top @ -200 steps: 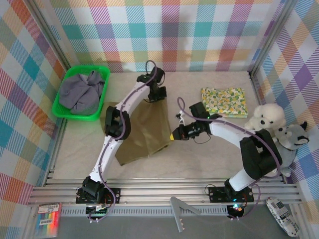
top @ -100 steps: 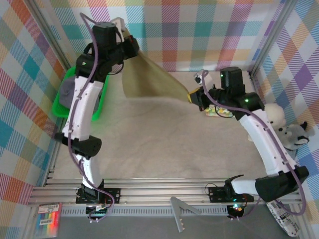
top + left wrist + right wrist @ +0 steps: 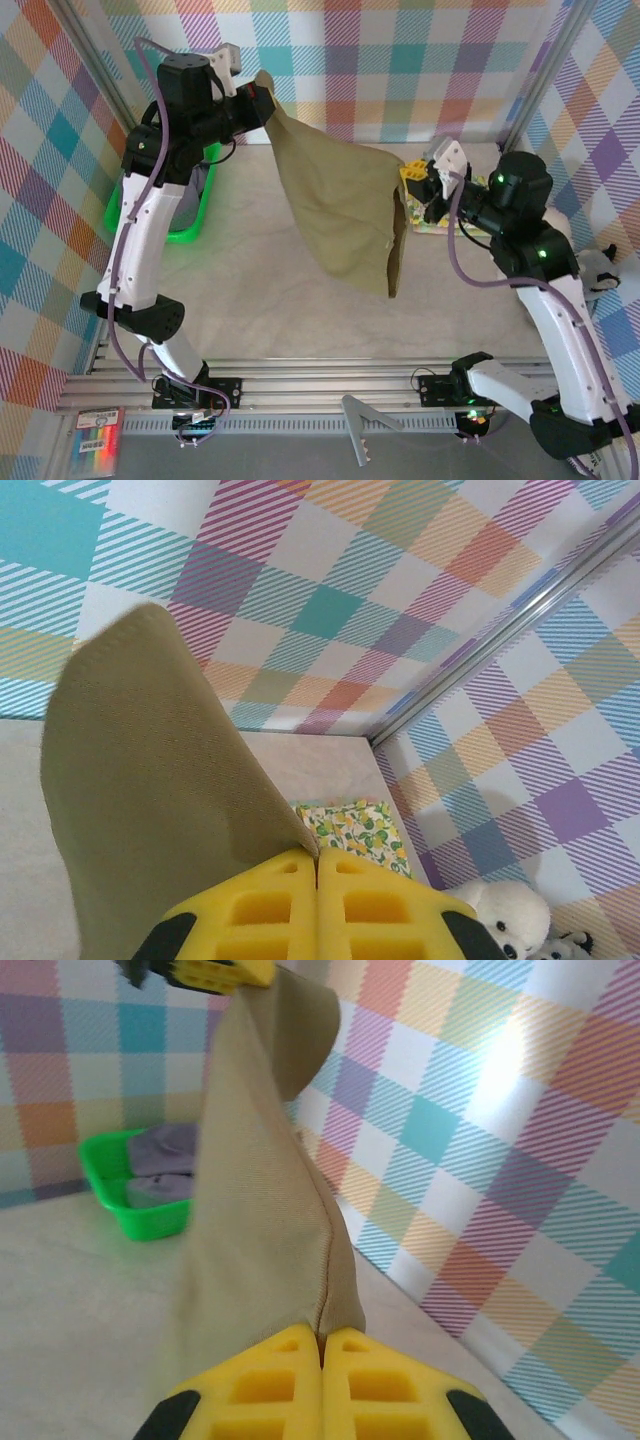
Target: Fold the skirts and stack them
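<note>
The olive-brown skirt [image 3: 345,205] hangs in the air, stretched between both arms above the table. My left gripper [image 3: 262,95] is shut on its top left corner, high near the back wall. My right gripper [image 3: 408,178] is shut on its right corner, lower down. In the left wrist view the yellow fingers [image 3: 318,858] pinch the olive cloth [image 3: 140,810]. In the right wrist view the cloth [image 3: 260,1230] rises from my shut gripper [image 3: 321,1338]. The folded floral skirt [image 3: 362,830] lies at the back right. The grey-lavender skirt [image 3: 160,1155] sits bunched in the green basket.
The green basket [image 3: 195,215] stands at the back left, partly behind the left arm. A white plush toy [image 3: 505,918] sits at the right edge beside the wall. Checked walls close in the table on three sides.
Both arms have shifted and the olive skirt has come up off the table, now hanging over the table's middle. The right gripper sits higher and further right than a second ago.
</note>
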